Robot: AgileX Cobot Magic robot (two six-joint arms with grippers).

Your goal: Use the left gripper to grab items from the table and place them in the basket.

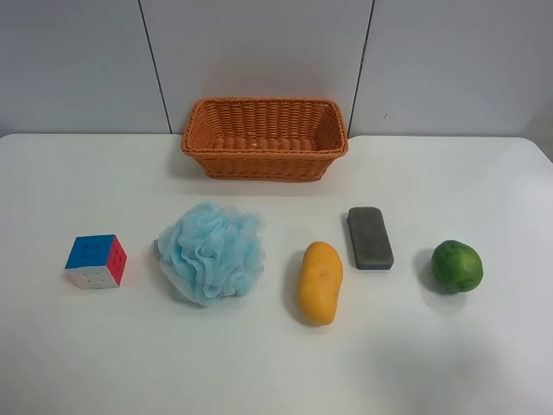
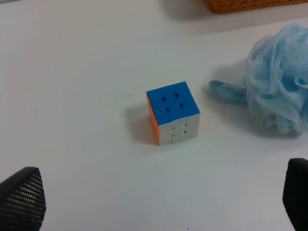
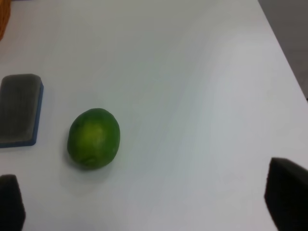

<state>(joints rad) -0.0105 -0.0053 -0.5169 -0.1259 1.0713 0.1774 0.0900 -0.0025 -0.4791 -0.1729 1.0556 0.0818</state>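
Note:
The empty wicker basket (image 1: 263,164) stands at the back middle of the white table (image 1: 259,372). In front of it lie, in a row, a puzzle cube (image 1: 95,259), a light-blue pouf (image 1: 212,251), a mango (image 1: 320,282), a dark grey block (image 1: 370,237) and a round green fruit (image 1: 457,265). No arm shows in the exterior high view. My left gripper (image 2: 159,202) is open and empty, above the table short of the cube (image 2: 173,111), with the pouf (image 2: 281,82) beside it. My right gripper (image 3: 148,199) is open and empty near the green fruit (image 3: 94,138).
The grey block (image 3: 19,109) has a blue underside and lies beside the green fruit. A corner of the basket (image 2: 250,5) shows beyond the pouf. The table's edge (image 3: 288,57) runs well away from the fruit. A grey panelled wall (image 1: 259,52) stands behind the table.

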